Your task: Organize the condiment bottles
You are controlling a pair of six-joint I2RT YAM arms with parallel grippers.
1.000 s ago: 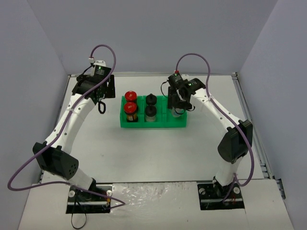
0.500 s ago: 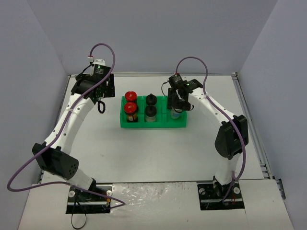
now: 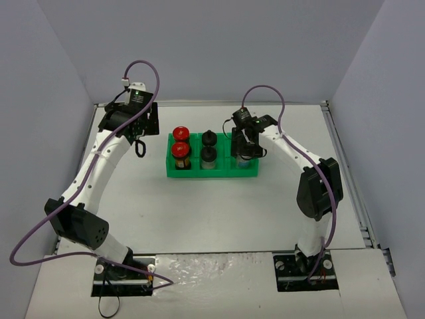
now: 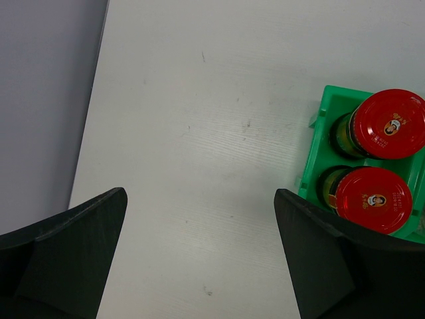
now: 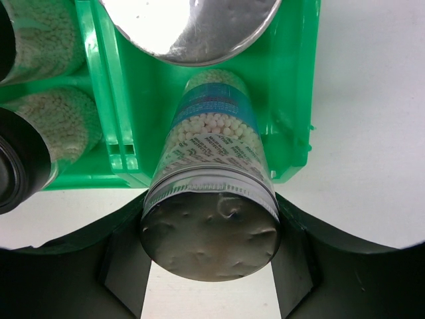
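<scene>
A green tray (image 3: 219,174) holds two red-capped jars (image 3: 180,150) in its left compartment and two black-capped jars (image 3: 209,154) in the middle one. My right gripper (image 5: 210,229) is shut on a silver-capped jar (image 5: 211,193) with a bluish label, its base down in the tray's right compartment (image 5: 292,113). A second silver cap (image 5: 189,23) shows behind it. My left gripper (image 4: 199,252) is open and empty over bare table, left of the red-capped jars (image 4: 382,159). In the top view the right gripper (image 3: 244,147) hides both silver caps.
The tray's green dividers (image 5: 109,100) separate the compartments. Grey walls enclose the white table (image 3: 199,206) on three sides. The left arm's gripper (image 3: 138,127) hangs at the back left, near the wall.
My right gripper has moved slightly left and lower with the silver-capped jar into the tray's right compartment. The left arm has barely moved.
</scene>
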